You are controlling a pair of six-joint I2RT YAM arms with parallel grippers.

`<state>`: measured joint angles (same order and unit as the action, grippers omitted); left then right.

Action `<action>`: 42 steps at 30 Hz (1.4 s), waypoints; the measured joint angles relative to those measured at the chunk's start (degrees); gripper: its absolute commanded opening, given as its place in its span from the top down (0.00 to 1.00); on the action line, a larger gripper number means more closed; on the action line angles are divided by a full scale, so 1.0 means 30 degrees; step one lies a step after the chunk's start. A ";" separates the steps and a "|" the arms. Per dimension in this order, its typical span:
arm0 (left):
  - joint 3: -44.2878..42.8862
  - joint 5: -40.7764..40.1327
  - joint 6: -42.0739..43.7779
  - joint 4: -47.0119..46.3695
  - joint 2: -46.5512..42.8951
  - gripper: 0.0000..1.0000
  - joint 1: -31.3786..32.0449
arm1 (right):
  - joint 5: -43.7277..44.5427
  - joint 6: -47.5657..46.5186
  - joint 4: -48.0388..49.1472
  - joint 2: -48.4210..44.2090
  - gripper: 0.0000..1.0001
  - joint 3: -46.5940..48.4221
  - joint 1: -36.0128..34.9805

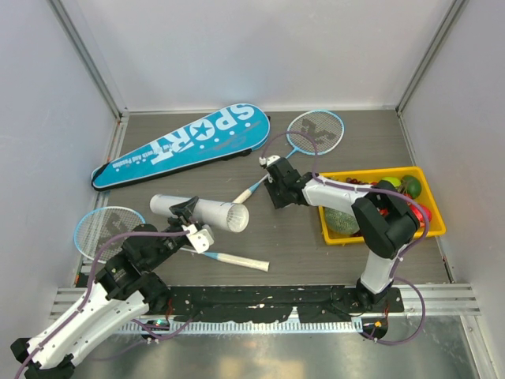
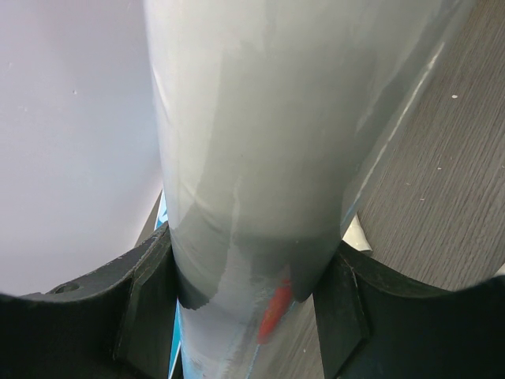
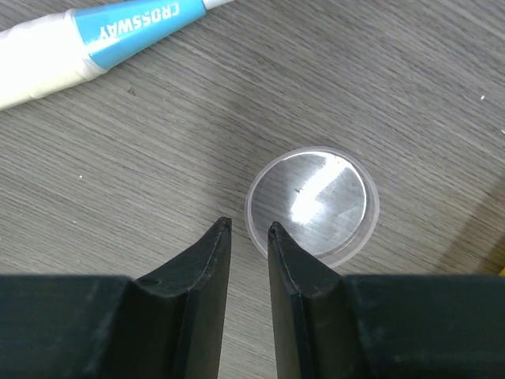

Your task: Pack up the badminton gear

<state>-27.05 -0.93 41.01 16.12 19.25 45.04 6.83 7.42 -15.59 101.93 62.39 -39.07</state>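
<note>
Two grippers engaged: left gripper (image 1: 188, 212) clamped on the long white tube (image 1: 219, 213), right gripper (image 3: 248, 227) poised at a clear round plastic lid (image 3: 312, 204).

I hold the tube by its middle, well above the grey desk (image 1: 308, 254), with its open end toward my right arm. My right gripper has only a narrow gap and grasps nothing. The lid lies flat just past its tips. I judge the jaws must straddle the rim squarely, since a flat disc slips. A light-blue racket (image 1: 316, 130) has its pale handle (image 3: 47, 55) close by and could snag. The yellow plastic tray (image 1: 383, 234) of fruit sits beside that arm, and the blue "SPORT" racket bag (image 1: 185, 142) lies well apart.
</note>
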 measured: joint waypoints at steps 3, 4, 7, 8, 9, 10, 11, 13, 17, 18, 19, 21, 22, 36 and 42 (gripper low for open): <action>0.0000 0.0000 0.0000 0.0000 0.0000 1.00 0.0000 | -0.0160 -0.0007 0.0124 0.0168 0.71 0.0000 0.0036; 0.0000 0.0000 0.0007 0.0000 0.0000 1.00 0.0000 | -0.0189 -0.0015 0.0175 0.0197 0.73 0.0000 0.0066; 0.0000 -0.0007 0.0007 0.0000 0.0000 1.00 0.0000 | -0.0248 -0.0029 0.0342 0.0291 0.76 0.0000 0.0066; 0.0000 -0.0007 0.0007 0.0000 0.0000 1.00 0.0000 | -0.0270 -0.0022 0.0379 0.0328 0.76 -0.0007 0.0066; 0.0000 -0.0007 0.0007 0.0000 0.0007 1.00 0.0000 | -0.0277 -0.0029 0.0415 0.0328 0.76 -0.0029 0.0066; 0.0000 -0.0007 0.0007 0.0000 0.0007 1.00 0.0000 | -0.0277 -0.0036 0.0466 0.0328 0.76 -0.0073 0.0066; 0.0000 -0.0007 0.0007 0.0000 0.0007 1.00 0.0000 | -0.0277 -0.0044 0.0510 0.0328 0.76 -0.0109 0.0066; 0.0000 -0.0007 0.0007 0.0000 0.0015 1.00 0.0000 | -0.0270 -0.0066 0.0619 0.0328 0.76 -0.0211 0.0066; 0.0007 -0.0007 0.0007 -0.0007 0.0015 1.00 0.0000 | -0.0262 -0.0095 0.0641 0.0328 0.76 -0.0430 0.0073; 0.0007 -0.0007 0.0007 -0.0007 0.0015 1.00 0.0000 | -0.0262 -0.0095 0.0641 0.0357 0.76 -0.0466 0.0073; 0.0007 -0.0007 0.0007 0.0000 0.0015 1.00 0.0000 | -0.0255 -0.0109 0.0656 0.0386 0.76 -0.0481 0.0073; 0.0029 -0.0007 0.0007 -0.0007 0.0015 1.00 0.0000 | -0.0255 -0.0146 0.0729 0.0408 0.78 -0.0481 0.0095; 0.0051 -0.0007 0.0007 -0.0015 0.0015 1.00 0.0000 | -0.0255 -0.0160 0.0758 0.0415 0.79 -0.0481 0.0102; 0.0073 -0.0022 0.0007 -0.0007 0.0240 1.00 0.0000 | -0.0816 -0.0270 0.1326 -0.1013 0.95 -0.2047 0.0102; 0.0073 -0.0248 -0.0007 0.0000 0.0758 1.00 0.0000 | -0.2426 0.0685 0.1537 -0.5136 0.95 -0.3810 0.0102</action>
<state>-26.83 -1.67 40.99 16.12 21.52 45.04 -0.45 9.47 -10.98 86.52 50.96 -38.76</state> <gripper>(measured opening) 0.607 0.061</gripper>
